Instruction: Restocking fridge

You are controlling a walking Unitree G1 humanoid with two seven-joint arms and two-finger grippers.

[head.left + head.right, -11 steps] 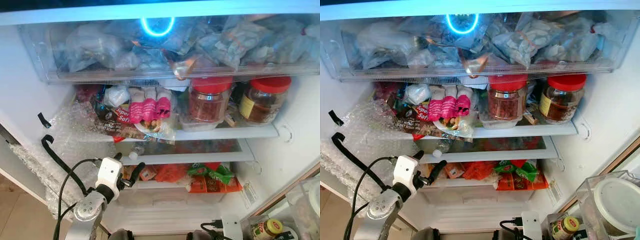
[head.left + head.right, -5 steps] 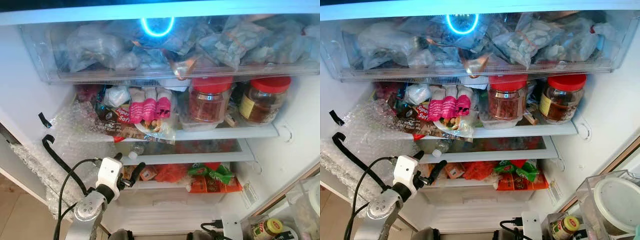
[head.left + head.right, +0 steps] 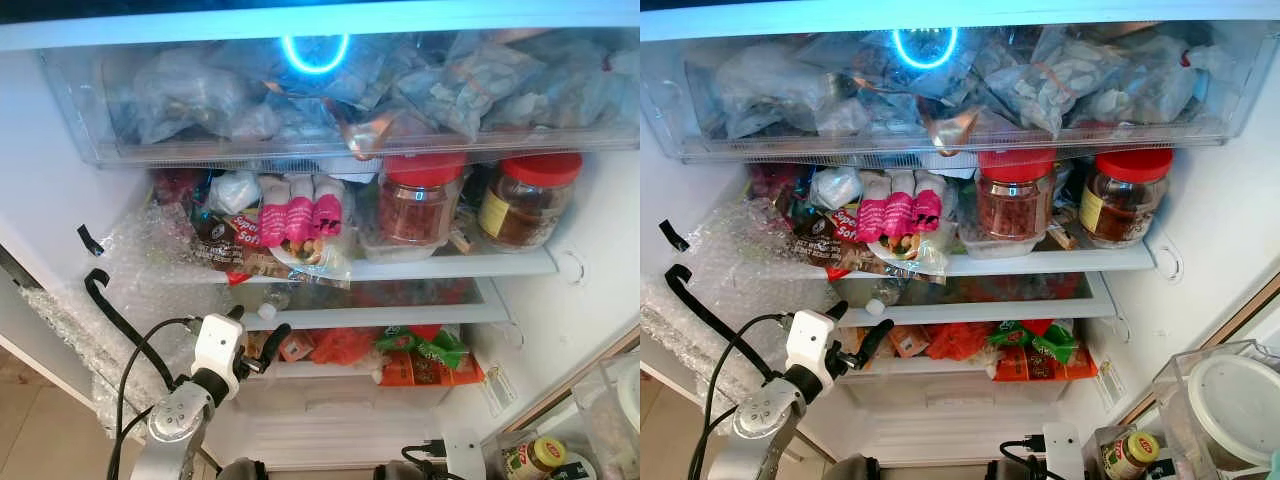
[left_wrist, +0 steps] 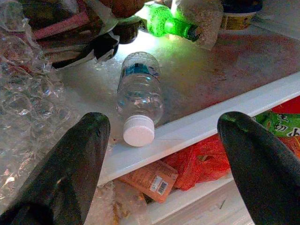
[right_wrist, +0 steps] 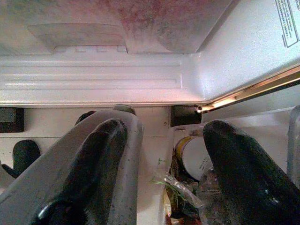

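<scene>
Fridge: the door is open, and a full clear drawer is seen at the top with three shelves beneath it.
Top shelf: two red-lidded jars and a pile of packets are carried here.
Bubble wrap: it is draped down the left inner wall and onto the shelf edges.
Middle shelf: a bare stretch is left at the front, with a green bottle lying at the back.
Left end effector: its fingers are spread wide apart and empty, just in front of the middle shelf's lip.
Bottle: a small clear water bottle is lying on its side on the middle shelf, white cap toward the edge, just beside the bubble wrap.
Right end effector: it is held low by the fridge's base, with the fingers apart and nothing between them.
Step in hand: the bottle is judged to have been set down, so a straight withdrawal is called for; the cap and the wrap should be cleared so that the bottle is not rolled off the lip.
Writing: "Super Soft" can be partly read on one packet; the bottle's blue label is too blurred to read.
</scene>
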